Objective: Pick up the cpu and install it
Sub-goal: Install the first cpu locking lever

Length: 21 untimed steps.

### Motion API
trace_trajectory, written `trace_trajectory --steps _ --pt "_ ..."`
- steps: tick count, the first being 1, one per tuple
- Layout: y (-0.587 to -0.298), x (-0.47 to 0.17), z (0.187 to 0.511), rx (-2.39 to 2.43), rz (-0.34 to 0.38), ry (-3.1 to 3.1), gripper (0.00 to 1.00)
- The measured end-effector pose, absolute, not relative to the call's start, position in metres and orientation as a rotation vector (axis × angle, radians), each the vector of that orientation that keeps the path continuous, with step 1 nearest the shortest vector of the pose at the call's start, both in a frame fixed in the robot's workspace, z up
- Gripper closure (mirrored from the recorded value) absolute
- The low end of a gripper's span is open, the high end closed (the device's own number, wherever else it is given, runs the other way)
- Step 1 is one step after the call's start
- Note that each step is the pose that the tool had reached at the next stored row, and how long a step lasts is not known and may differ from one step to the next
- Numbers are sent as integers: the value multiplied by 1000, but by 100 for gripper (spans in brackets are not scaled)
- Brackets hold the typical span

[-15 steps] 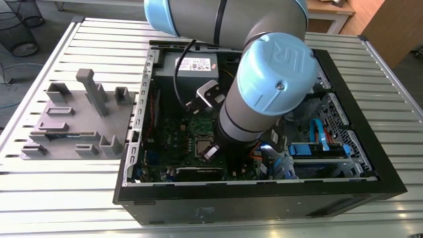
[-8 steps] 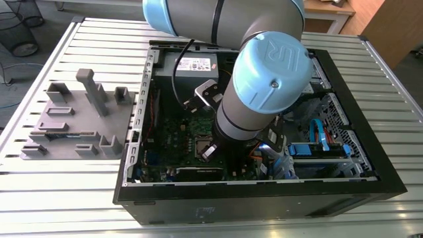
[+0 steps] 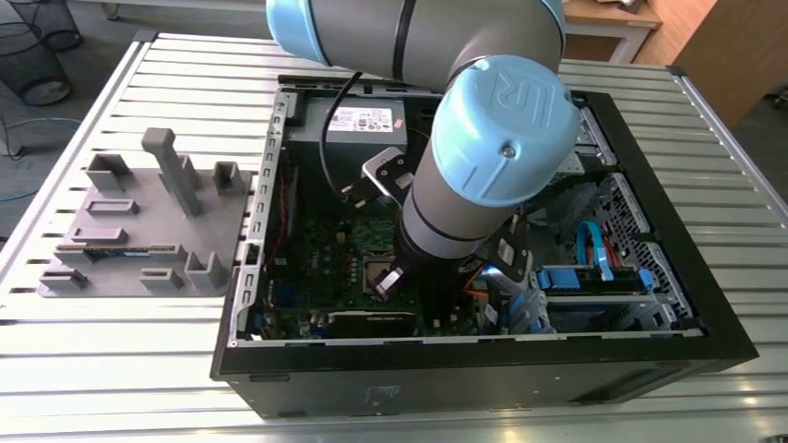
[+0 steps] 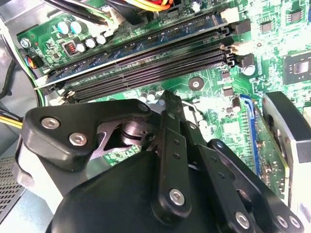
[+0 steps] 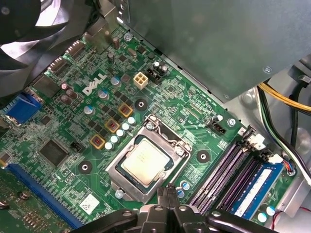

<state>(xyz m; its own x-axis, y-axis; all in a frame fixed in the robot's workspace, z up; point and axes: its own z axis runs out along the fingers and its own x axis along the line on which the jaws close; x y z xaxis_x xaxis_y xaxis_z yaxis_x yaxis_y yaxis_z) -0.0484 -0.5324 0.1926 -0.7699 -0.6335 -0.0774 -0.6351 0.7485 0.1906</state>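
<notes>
The cpu (image 5: 144,161) lies flat inside the silver socket frame (image 5: 164,129) on the green motherboard (image 5: 163,94), and the claw (image 5: 167,192), fingers pressed together and empty, hangs just beside that frame, near the memory slots (image 5: 221,178)

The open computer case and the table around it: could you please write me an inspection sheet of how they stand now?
Surface: slatted metal table carrying the open computer case.
Job's things: cpu lies flat inside the metal socket frame.
Clutter: grey fixture tray on the table, at the exterior view's left of the case.
Grippers: gripper inside the case, tips at the frame's edge, jaws shut, nothing seen held.
Cables: yellow and black wires near the memory slots; blue cable in the case.
Surroundings: wire bin on the floor.
</notes>
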Motion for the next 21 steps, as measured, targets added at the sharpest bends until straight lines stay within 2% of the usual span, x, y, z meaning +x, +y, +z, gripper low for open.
trace_trajectory --steps 21 --pt "-529 -55 192 -1054 320 2928 89"
